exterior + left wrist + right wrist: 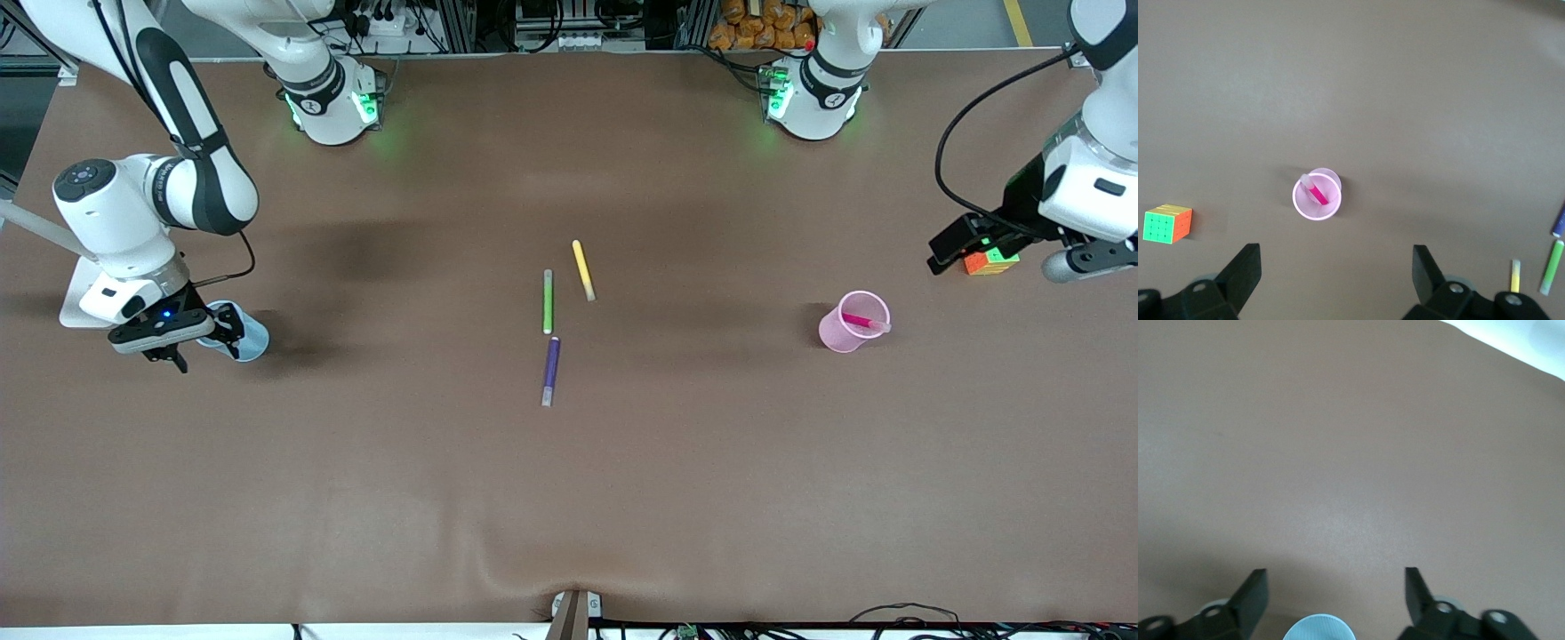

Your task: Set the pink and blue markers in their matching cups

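The pale pink cup (837, 336) stands upright toward the left arm's end of the table, with the pink marker (864, 321) leaning inside it. Both show in the left wrist view, the cup (1305, 208) and the marker (1315, 193). My left gripper (1336, 273) is open and empty, high over the table near that end (1080, 263). The pale blue cup (253, 342) stands at the right arm's end. My right gripper (206, 348) is open just above it, and the cup's top (1319, 629) shows between the fingers. The blue marker is out of view.
A green pen (548, 300), a yellow pen (583, 269) and a dark purple pen (551, 369) lie at mid-table. A colourful puzzle cube (991, 260) sits under the left arm, beside the pink cup, and also shows in the left wrist view (1168, 224).
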Robot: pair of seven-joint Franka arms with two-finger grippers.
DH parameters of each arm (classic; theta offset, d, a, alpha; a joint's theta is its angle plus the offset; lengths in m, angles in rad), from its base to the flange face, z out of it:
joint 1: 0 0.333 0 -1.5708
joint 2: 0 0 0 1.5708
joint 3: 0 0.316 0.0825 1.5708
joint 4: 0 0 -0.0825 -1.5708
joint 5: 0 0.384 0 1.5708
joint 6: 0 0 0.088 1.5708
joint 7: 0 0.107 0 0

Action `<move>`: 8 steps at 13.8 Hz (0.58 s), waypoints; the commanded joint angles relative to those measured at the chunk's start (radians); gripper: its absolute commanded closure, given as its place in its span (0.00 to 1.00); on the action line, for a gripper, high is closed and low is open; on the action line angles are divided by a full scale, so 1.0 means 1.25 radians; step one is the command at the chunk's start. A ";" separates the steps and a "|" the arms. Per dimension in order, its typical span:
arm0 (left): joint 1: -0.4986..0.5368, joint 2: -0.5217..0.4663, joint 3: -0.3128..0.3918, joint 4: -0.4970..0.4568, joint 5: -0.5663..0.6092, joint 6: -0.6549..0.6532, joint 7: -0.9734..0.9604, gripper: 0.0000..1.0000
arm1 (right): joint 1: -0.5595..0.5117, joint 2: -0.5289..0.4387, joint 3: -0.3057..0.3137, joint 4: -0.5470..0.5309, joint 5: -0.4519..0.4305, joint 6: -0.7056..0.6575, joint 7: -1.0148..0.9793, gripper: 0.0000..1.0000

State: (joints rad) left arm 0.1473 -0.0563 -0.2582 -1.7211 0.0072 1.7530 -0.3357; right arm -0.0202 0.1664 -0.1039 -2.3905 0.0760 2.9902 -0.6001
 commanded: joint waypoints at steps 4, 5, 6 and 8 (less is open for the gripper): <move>0.019 0.007 0.014 0.098 0.020 -0.098 0.099 0.00 | -0.013 -0.023 0.013 0.112 0.025 -0.165 0.120 0.00; 0.034 0.001 0.027 0.112 0.013 -0.102 0.132 0.00 | -0.012 -0.024 0.013 0.160 0.025 -0.252 0.175 0.00; 0.032 -0.014 0.031 0.113 0.010 -0.125 0.131 0.00 | -0.010 -0.024 0.014 0.224 0.025 -0.381 0.244 0.00; 0.000 -0.022 0.080 0.113 0.010 -0.183 0.136 0.00 | -0.006 -0.018 0.016 0.366 0.025 -0.631 0.335 0.00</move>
State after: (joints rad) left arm 0.1769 -0.0677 -0.1990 -1.5911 0.0218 1.5912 -0.1809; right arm -0.0202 0.1456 -0.0972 -2.0813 0.0967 2.4363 -0.2755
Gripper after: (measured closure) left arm 0.000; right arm 0.000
